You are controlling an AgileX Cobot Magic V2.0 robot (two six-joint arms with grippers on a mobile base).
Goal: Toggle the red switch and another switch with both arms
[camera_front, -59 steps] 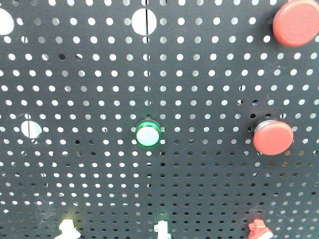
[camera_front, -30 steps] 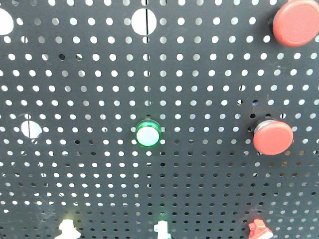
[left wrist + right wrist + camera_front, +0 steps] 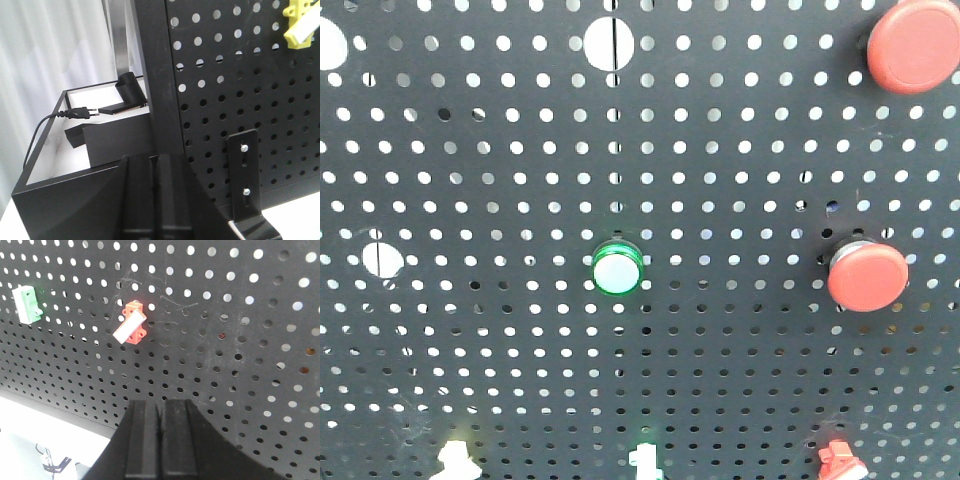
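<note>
The red switch [image 3: 131, 323], a small red toggle with a white lever, is mounted on the black pegboard [image 3: 240, 340]; it also peeks in at the front view's bottom edge as the red switch [image 3: 840, 462]. A green switch [image 3: 27, 305] sits left of it. My right gripper [image 3: 160, 407] is shut, empty, below and right of the red switch, apart from it. A yellow switch [image 3: 300, 25] shows at the top right of the left wrist view. My left gripper [image 3: 156, 162] is shut, empty, low by the pegboard's left post [image 3: 155, 75].
Two large round red buttons [image 3: 868, 275] [image 3: 915, 45] and a green-ringed white button [image 3: 617, 268] sit on the board. Left of the post stands an open black box [image 3: 55, 165] with a plug and cable [image 3: 75, 114]. A black bracket [image 3: 243, 175] is bolted at the board's foot.
</note>
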